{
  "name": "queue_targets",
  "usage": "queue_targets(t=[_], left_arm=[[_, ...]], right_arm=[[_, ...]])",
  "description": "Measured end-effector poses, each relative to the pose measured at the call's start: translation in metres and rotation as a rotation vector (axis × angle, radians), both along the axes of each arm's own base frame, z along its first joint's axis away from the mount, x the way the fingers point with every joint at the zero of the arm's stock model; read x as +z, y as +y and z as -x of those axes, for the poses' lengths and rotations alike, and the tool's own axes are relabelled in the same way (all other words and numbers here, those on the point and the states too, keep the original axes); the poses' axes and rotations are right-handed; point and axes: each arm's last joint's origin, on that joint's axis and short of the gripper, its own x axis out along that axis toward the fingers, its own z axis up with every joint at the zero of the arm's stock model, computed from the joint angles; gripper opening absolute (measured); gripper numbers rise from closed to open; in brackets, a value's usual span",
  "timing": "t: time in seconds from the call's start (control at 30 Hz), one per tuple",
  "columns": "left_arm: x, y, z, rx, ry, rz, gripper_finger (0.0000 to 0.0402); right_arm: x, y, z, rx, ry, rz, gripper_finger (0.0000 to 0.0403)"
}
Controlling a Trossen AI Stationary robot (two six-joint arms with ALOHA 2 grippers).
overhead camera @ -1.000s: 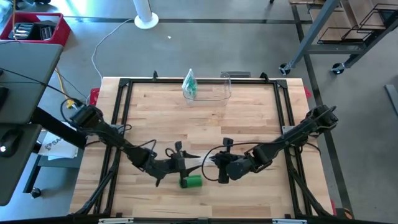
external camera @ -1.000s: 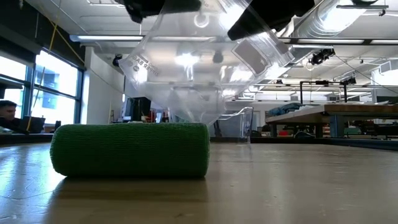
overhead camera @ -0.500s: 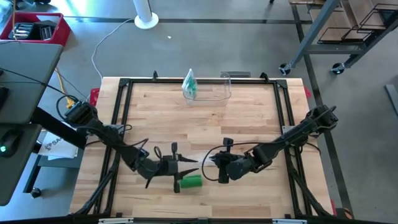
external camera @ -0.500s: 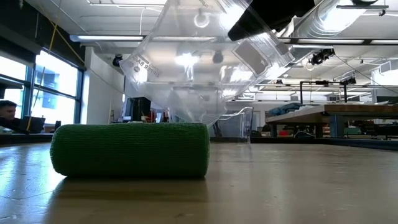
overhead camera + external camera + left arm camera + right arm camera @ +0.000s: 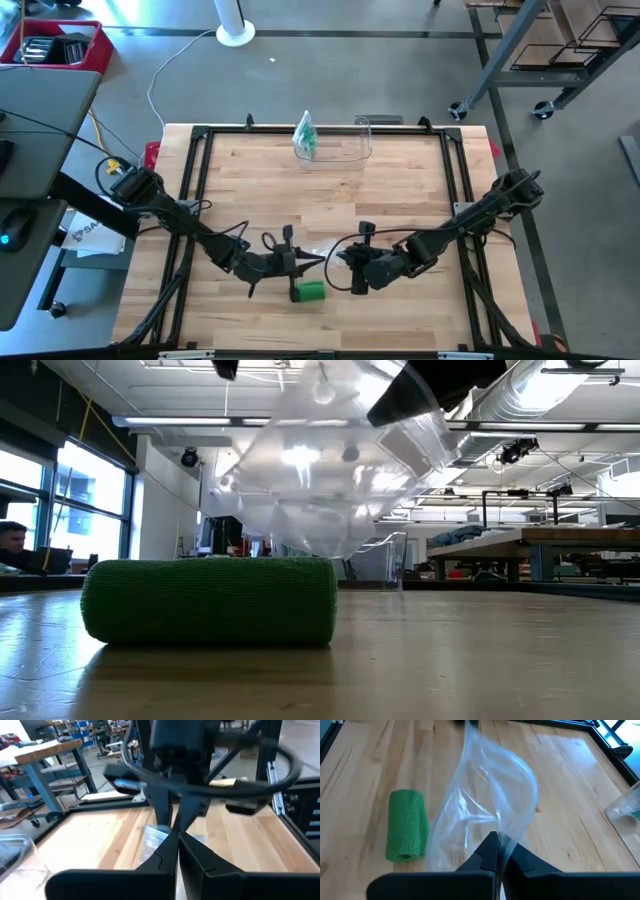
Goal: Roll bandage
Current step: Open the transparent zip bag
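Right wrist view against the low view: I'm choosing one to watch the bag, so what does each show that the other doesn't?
Only the right wrist view shows the right gripper shut on one edge of the clear plastic bag, and the open end of the green bandage roll.

Only the low view shows the roll resting flat on the table with the bag hanging clear above it, plus the room behind.

Both show the bag stretched out and the roll lying outside it on the wood.

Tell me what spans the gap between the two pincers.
A clear plastic bag stretches from the right pincer to the left pincer, both shut on it, shown in the right wrist view.
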Motion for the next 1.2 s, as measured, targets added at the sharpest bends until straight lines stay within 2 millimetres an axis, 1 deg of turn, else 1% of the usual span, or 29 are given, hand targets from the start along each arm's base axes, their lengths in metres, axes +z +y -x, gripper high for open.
queue_targets(t=[0.13, 0.33, 0.43, 0.53, 0.7, 0.83, 0.93, 1.07, 1.2], left_arm=[[-0.009, 0.0, -0.007, -0.009, -0.012, 0.013, 0.0002], [-0.011, 0.004, -0.012, 0.006, -0.03, 0.022, 0.0003], [-0.007, 0.003, -0.01, -0.001, -0.033, -0.002, 0.0003], [0.001, -0.001, -0.004, -0.007, -0.047, -0.035, 0.0003], [0.015, -0.004, 0.006, 0.061, -0.075, -0.069, 0.0013], [0.017, -0.001, 0.008, 0.152, -0.082, -0.075, 0.0022], [0.017, 0.004, 0.005, 0.164, -0.079, -0.074, 0.0026], [0.016, 0.008, 0.0, 0.081, -0.076, -0.066, 0.0026], [0.012, 0.013, -0.005, -0.054, -0.035, -0.047, 0.0027]], right_arm=[[0.0, 0.0, 0.0, 0.0, -0.001, 0.0, 0.0], [0.0, 0.0, 0.0, 0.0, 0.0, 0.0, 0.0], [0.0, 0.0, 0.0, 0.002, 0.0, 0.001, 0.0], [0.0, 0.0, 0.0, -0.003, -0.002, 0.005, 0.0], [0.0, -0.002, -0.001, -0.072, -0.036, 0.051, 0.0], [-0.011, 0.001, -0.008, -0.06, -0.03, 0.088, 0.0], [-0.022, 0.005, -0.013, -0.036, -0.018, 0.12, 0.0], [-0.032, 0.005, -0.017, -0.045, -0.004, 0.154, 0.0], [-0.031, 0.004, -0.017, -0.056, -0.006, 0.214, 0.0]])
